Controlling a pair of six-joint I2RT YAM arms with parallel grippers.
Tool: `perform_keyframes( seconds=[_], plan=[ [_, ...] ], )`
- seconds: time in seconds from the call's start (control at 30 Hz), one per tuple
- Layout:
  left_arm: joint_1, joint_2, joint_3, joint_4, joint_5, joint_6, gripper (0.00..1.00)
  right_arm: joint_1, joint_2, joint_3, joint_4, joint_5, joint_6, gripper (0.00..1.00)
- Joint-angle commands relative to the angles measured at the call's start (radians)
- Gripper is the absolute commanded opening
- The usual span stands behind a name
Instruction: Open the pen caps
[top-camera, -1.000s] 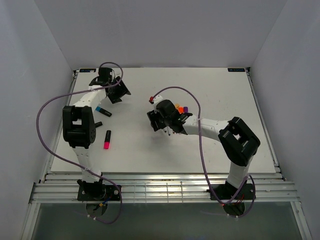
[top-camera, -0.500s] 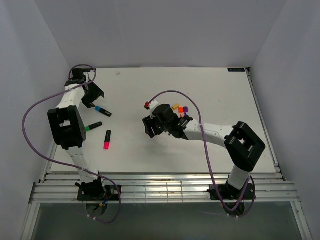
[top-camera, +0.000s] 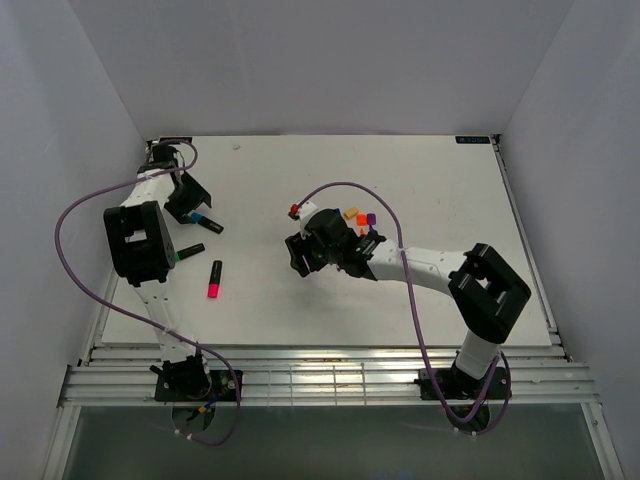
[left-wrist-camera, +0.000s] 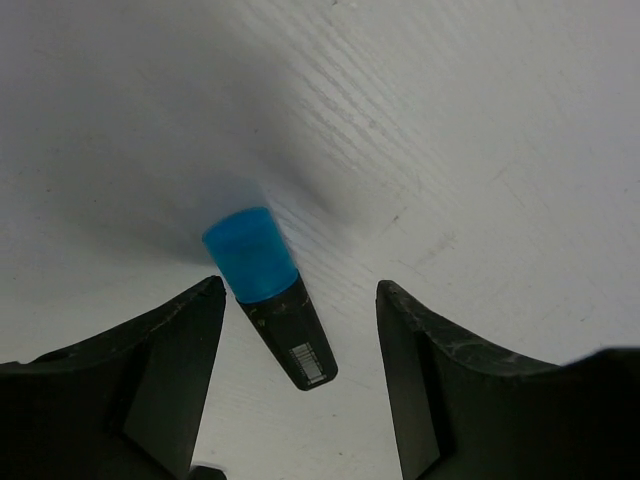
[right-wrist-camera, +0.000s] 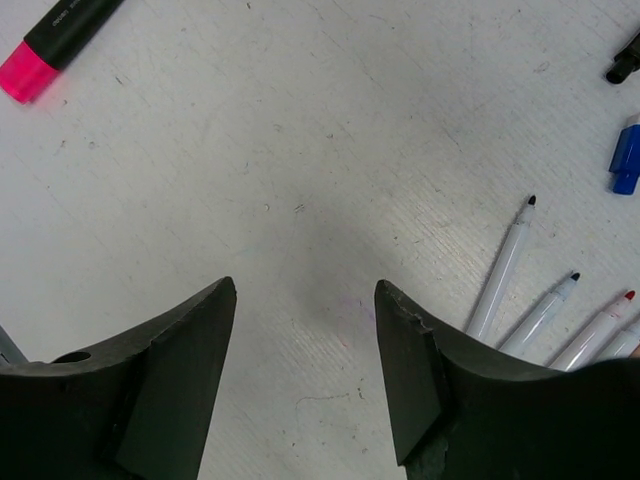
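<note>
As I look through the left wrist camera, the left gripper (left-wrist-camera: 300, 292) stands wide open and holds nothing. Its two dark fingers (left-wrist-camera: 150, 370) flank one short black marker (left-wrist-camera: 298, 345) that lies flat and touches neither. The blue cap (left-wrist-camera: 250, 255) is on that marker, just ahead of the fingertips.

From above I count three capped markers. Besides the blue one, there is one with a green cap (top-camera: 177, 257) and one with a pink cap (top-camera: 213, 291). Both lie behind the left fingers, toward the arm bases.

The right gripper (right-wrist-camera: 305, 290) is also wide open and empty, over bare table. To the right of its fingers lie four thin white pens (right-wrist-camera: 505, 260) with bare tips, the last cut off by the frame edge. One loose dark blue cap (right-wrist-camera: 625, 158) lies beyond them.

Behind its wrist several loose caps sit close together, among them an orange cap (top-camera: 351, 213), a red cap (top-camera: 361, 219) and a purple cap (top-camera: 371, 217).

The white table (top-camera: 450, 200) is finely scratched and scuffed. Pale grey walls (top-camera: 330, 60) enclose it on three sides.
</note>
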Motion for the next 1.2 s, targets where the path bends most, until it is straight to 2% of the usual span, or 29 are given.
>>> perform_keyframes(
  seconds=[0.0,0.23,0.33,0.5,0.6,0.8,1.0,1.17],
  plan=[
    [0.010,0.000,0.037,-0.006,-0.017,0.000,0.72,0.001,0.009,-0.011,0.026,0.007,0.002,0.64],
    [0.010,0.036,0.051,-0.006,-0.069,0.000,0.70,0.001,0.009,-0.015,0.029,0.011,-0.001,0.64],
    [0.011,0.052,0.065,-0.008,-0.091,0.011,0.65,-0.001,0.008,-0.019,0.031,0.017,-0.004,0.64],
    [0.011,0.080,0.077,-0.011,-0.117,0.022,0.62,0.001,0.005,-0.025,0.031,0.034,-0.010,0.63],
    [0.011,0.092,0.070,-0.009,-0.103,0.031,0.55,-0.001,0.003,-0.028,0.031,0.037,-0.010,0.63],
    [0.011,0.098,0.051,0.010,-0.102,0.061,0.28,0.001,0.000,-0.025,0.014,0.053,-0.008,0.63],
    [0.011,0.073,0.047,0.033,-0.034,0.080,0.00,0.001,-0.006,-0.013,-0.023,0.074,0.008,0.63],
    [0.007,-0.016,-0.019,0.092,0.104,0.071,0.00,0.001,-0.024,0.010,-0.072,0.103,0.018,0.63]
  ],
)
